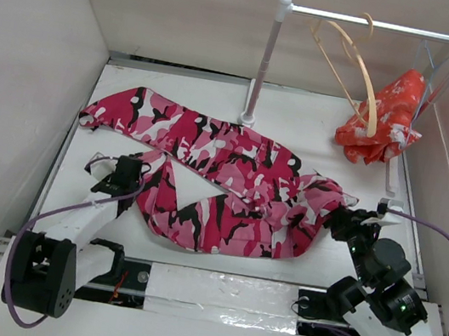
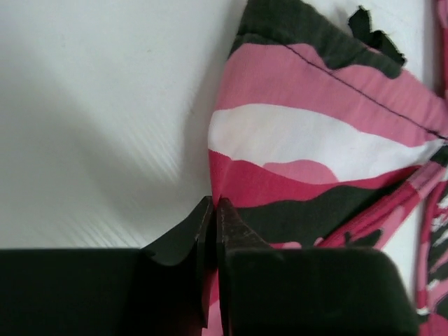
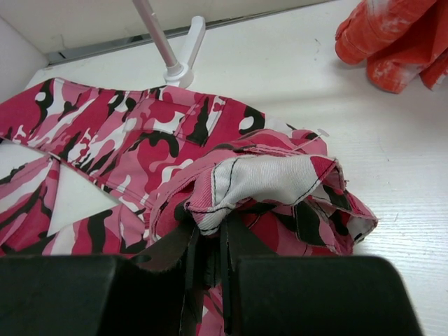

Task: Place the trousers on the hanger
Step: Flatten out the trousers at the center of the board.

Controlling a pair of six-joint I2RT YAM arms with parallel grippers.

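The camouflage trousers (image 1: 223, 176) lie spread across the table, one leg reaching to the far left. My left gripper (image 1: 127, 174) is shut on the hem of a trouser leg (image 2: 294, 161) at the near left; the cloth edge runs between its fingers (image 2: 231, 231). My right gripper (image 1: 338, 219) is shut on the bunched waistband (image 3: 273, 182) at the right end, white lining showing. The tan wooden hanger (image 1: 354, 65) hangs by its hook from the rail at the back right.
A white rack with a horizontal rail (image 1: 378, 24) stands on a post (image 1: 260, 71) at the back. An orange-red floral cloth (image 1: 384, 117) hangs at the rack's right end, also in the right wrist view (image 3: 399, 38). Walls enclose the table on three sides.
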